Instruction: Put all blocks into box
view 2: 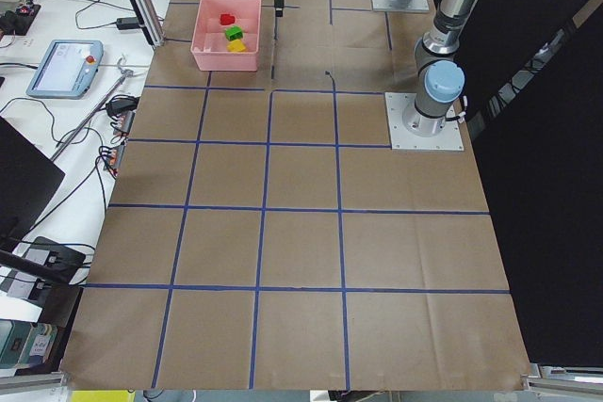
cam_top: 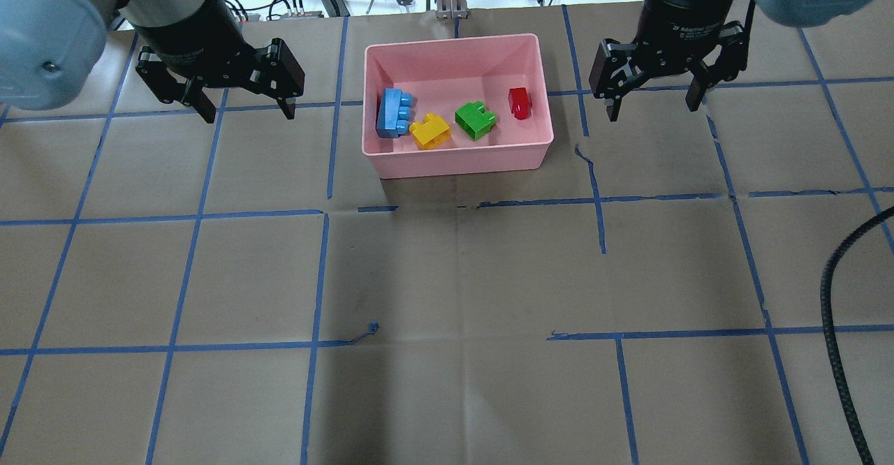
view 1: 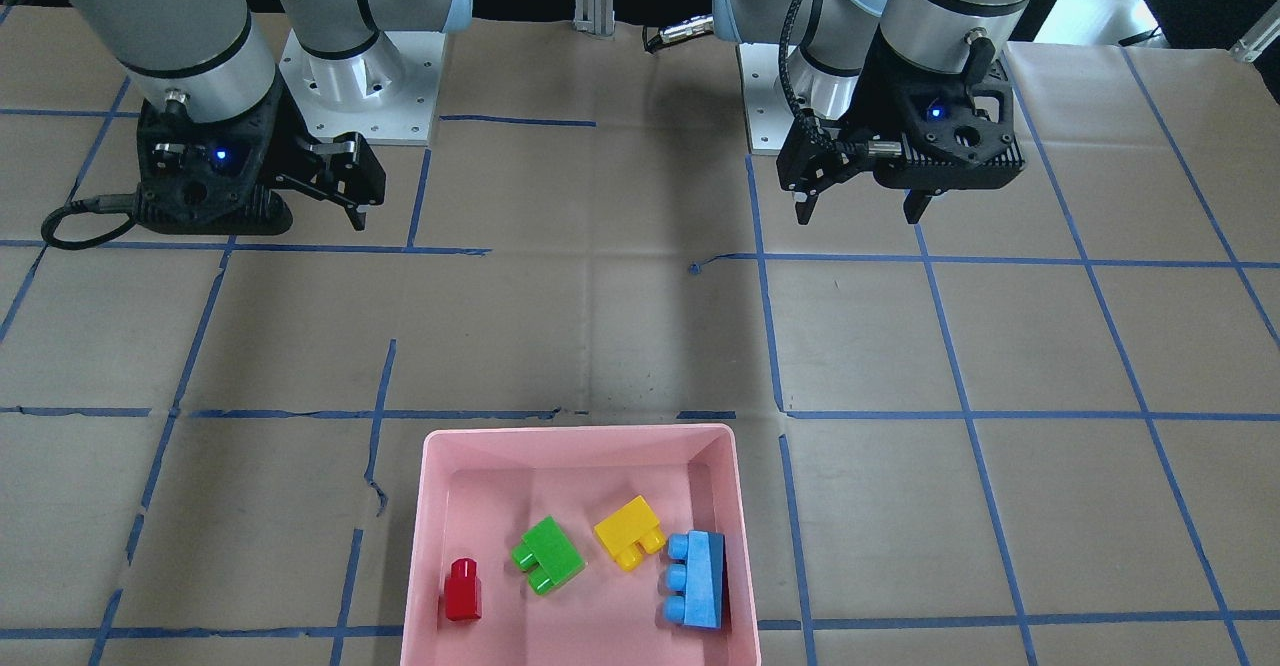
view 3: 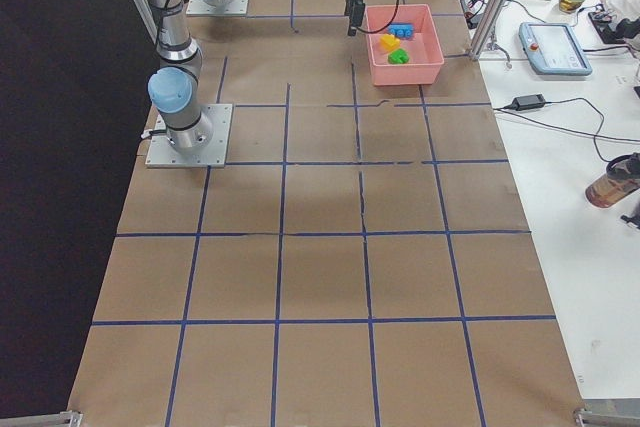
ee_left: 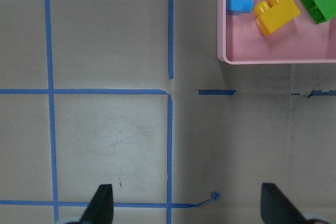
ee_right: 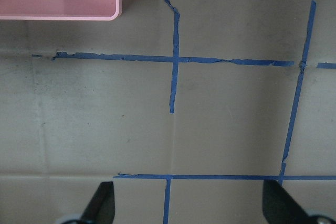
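Starting nearest the robot, the brown-papered desk (cam_top: 454,276) shows its grid of blue tape (cam_top: 195,213). Farther out, the two tools hang above it at much the same depth, one on each side of the box. The left tool (cam_top: 248,114) is released, fingers spread wide and nothing between them. The right tool (cam_top: 653,110) is likewise spread and bare. Hanging well off the box's short sides, they seem out of the way, the left one still and the right one moving, since nothing looks left to fetch.

Between them, toward the desk's far edge, sits the box (cam_top: 454,172), a shallow pink tray with sloped walls and a rounded rim. All four blocks lie on its floor:

- The yellow block (cam_top: 429,132) lies closest to the near wall.
- The green block (cam_top: 475,121) lies just beyond it, askew.
- The blue block (cam_top: 393,112) lies on its side by the wall on the robot's left, studs pointing inward. Whether it touches the yellow one I cannot tell.
- The red block (cam_top: 519,102) lies farthest back, apart from the others.

By this lay, the task looks finished.
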You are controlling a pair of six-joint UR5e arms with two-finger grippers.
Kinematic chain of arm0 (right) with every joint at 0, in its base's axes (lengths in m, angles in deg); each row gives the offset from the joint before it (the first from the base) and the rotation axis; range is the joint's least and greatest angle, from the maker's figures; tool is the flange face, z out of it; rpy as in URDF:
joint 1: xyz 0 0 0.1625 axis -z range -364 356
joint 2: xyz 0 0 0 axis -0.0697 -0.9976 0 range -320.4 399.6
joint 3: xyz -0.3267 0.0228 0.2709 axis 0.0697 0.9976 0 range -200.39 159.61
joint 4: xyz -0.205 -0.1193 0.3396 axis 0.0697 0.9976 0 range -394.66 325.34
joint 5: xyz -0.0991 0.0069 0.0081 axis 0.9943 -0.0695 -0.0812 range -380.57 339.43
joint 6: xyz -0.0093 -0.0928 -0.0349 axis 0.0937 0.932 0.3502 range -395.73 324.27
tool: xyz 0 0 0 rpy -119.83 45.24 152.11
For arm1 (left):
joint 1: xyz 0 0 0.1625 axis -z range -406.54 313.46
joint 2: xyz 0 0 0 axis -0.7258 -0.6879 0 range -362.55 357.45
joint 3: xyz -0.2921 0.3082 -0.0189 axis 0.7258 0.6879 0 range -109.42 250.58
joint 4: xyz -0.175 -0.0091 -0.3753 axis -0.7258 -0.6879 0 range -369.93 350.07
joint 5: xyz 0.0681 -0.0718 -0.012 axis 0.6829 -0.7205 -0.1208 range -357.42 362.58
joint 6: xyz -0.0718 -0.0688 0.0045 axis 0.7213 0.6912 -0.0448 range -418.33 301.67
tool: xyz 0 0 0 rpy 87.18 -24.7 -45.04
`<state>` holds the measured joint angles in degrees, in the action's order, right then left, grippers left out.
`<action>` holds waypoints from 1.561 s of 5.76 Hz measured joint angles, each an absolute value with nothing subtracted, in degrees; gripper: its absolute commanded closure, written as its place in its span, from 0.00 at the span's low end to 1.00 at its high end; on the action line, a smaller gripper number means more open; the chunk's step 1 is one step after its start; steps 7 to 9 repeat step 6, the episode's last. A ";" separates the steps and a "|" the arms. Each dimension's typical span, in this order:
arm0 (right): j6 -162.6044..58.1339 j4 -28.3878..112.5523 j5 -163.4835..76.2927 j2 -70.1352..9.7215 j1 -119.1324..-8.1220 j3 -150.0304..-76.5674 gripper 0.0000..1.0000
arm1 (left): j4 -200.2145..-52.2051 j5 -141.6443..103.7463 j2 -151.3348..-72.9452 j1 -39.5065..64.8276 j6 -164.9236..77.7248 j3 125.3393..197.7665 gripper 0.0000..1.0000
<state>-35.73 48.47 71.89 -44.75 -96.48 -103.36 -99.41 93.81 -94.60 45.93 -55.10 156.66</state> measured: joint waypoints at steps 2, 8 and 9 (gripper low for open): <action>-35.84 48.44 70.89 -46.61 -96.54 -104.04 0.01 | -99.45 93.81 -94.57 45.93 -55.09 156.71 0.00; -35.82 48.57 70.83 -46.79 -96.57 -103.95 0.01 | -99.49 93.81 -94.48 45.93 -54.68 156.59 0.00; -35.82 48.57 70.83 -46.79 -96.57 -103.95 0.01 | -99.49 93.81 -94.48 45.93 -54.68 156.59 0.00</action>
